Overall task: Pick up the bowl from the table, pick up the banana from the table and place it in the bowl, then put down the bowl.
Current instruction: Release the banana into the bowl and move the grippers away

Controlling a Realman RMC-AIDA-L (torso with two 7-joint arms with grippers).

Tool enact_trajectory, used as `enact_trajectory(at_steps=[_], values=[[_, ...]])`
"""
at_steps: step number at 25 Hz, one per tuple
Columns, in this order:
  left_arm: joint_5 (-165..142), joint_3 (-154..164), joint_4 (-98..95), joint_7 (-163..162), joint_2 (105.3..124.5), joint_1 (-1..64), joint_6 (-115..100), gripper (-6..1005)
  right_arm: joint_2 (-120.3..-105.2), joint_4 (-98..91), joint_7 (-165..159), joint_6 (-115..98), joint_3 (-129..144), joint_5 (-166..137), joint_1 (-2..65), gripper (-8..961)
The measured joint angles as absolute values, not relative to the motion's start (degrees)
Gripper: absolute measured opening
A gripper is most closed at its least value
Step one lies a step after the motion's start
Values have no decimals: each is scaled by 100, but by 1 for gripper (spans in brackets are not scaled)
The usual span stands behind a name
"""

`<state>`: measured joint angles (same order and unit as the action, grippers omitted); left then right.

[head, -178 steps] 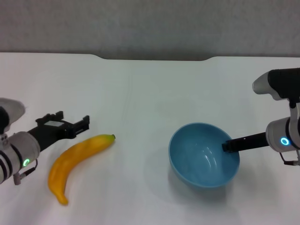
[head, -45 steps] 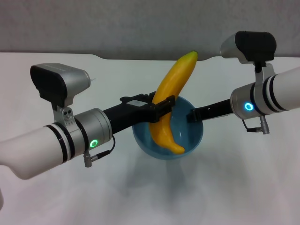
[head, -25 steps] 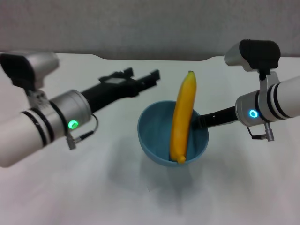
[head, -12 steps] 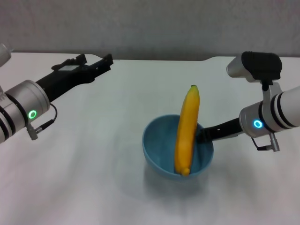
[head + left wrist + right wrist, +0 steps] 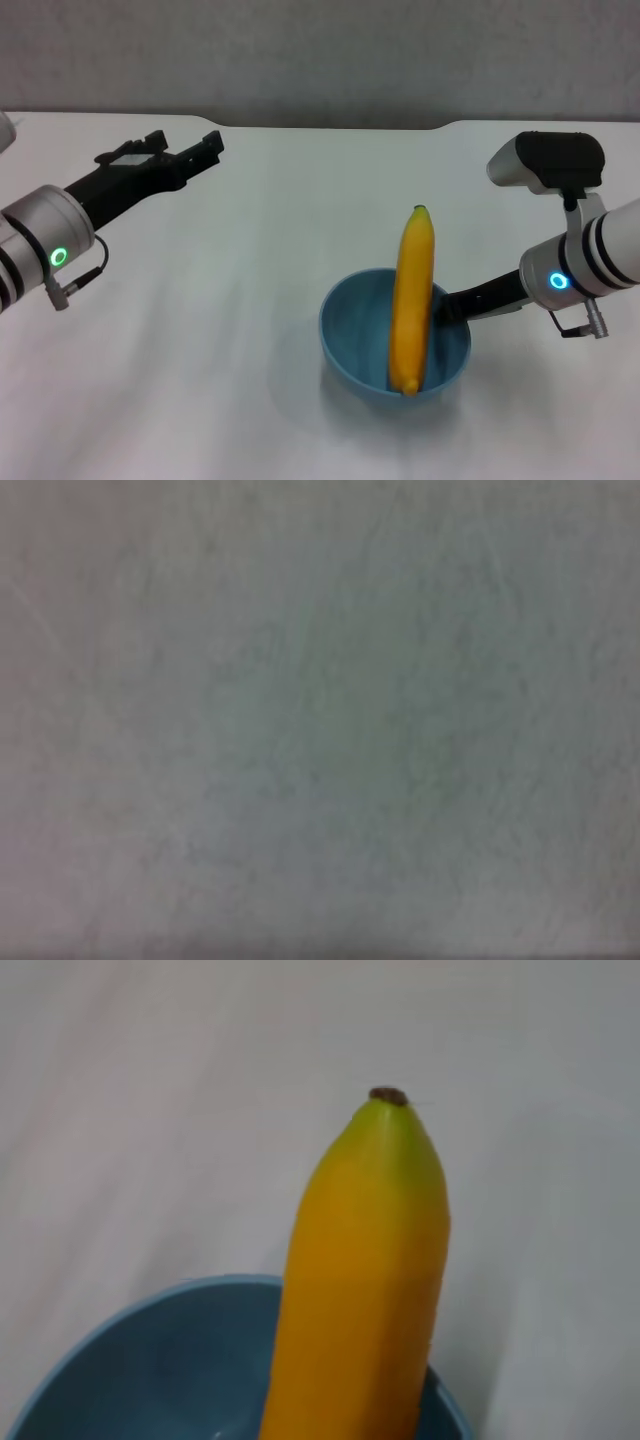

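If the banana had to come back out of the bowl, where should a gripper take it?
Grip the banana on its upper half, coming from the robot's left. It lies slanted across the bowl, stem end well out past the back rim, while the right gripper sits at the rim's right side.

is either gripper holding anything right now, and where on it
The right gripper holds the bowl by its rim on the robot's right side, with the banana lying slanted across it. The left gripper is open and empty, far off over the table.

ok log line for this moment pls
banana: in bowl, leaning on rim | right gripper: at bowl rim | left gripper: open, empty, far left above table
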<state>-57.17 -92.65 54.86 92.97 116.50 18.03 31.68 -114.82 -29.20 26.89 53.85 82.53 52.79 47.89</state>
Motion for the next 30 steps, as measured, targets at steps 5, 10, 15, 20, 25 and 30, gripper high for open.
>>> enact_trajectory(at_steps=[5,10,15,20,25,30], values=[[-5713,-9330,5215,9632,11656,1886,3096,894,-11501,-2920,2701,5317,8252,5282,4720,36],[-5712,-9374,5067,9861,11660,1884,3031,894,-11504,-2925,2714,5298,8252,5283,4722,35],[-5431,-9315,4736,10706,11696,1897,2949,894,-11505,-2941,2717,5282,8252,5282,4720,35],[-5048,-9290,4443,11445,11698,1944,2930,894,-11505,-2933,2720,5282,8254,5282,4714,35],[-4716,-9290,4298,11760,11694,1938,2898,894,-11505,-2922,2730,5291,8293,5282,4681,38],[-4680,-9290,4260,11761,11693,1934,2904,894,-11505,-2919,2732,5296,8305,5281,4631,45]])
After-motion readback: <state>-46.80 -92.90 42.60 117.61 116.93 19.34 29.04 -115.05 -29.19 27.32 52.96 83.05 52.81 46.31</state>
